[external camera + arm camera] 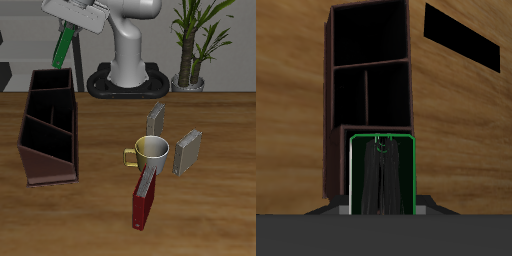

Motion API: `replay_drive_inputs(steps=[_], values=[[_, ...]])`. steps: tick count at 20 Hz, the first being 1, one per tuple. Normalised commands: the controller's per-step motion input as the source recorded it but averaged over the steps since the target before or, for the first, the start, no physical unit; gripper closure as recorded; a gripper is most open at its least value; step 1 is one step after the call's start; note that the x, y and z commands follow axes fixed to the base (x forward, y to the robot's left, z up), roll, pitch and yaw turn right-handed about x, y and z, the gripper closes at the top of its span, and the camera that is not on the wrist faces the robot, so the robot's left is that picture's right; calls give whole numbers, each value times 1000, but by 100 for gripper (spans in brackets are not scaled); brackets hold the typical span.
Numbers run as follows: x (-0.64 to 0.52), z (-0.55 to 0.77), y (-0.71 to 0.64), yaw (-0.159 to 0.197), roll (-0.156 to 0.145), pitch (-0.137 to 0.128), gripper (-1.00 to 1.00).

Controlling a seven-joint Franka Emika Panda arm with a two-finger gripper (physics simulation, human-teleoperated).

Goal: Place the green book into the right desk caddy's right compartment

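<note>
**Green book held just over the caddy**

Nearest the table's front edge stands a dark red book (143, 203), and just behind it a yellow-and-white mug (150, 152) with two grey books (187, 153) upright close by — none of these matter to the job. Farther back and off to one side of the mug sits the right desk caddy (48, 125), a long dark wooden box with tall walls and dividers. Above the caddy's far end, in the air, the gripper (75, 22) is clamped on the green book (63, 45), which hangs down tilted from the fingers, its lower end just above the caddy's rim.

From the wrist view the green book (381, 175) fills the foreground, with the caddy's open sections (369, 70) beyond it.

The book looks thin, stiff and light — a hardcover that won't bend, though its smooth covers could slip or swing in a pinch at one end. A grip across the flat faces near an edge, as here, seems right for lowering it edge-first between the walls.
</note>
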Motion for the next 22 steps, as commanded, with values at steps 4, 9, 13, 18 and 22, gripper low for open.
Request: replay_drive_inputs(steps=[4, 9, 13, 18, 22], values=[[102, -96, -17, -28, 1, 26, 100], [92, -110, -43, -34, -9, 34, 100], [83, -124, -52, -34, -8, 33, 100], [93, -174, -71, -19, -14, 31, 100], [64, -115, -106, -33, -25, 29, 100]])
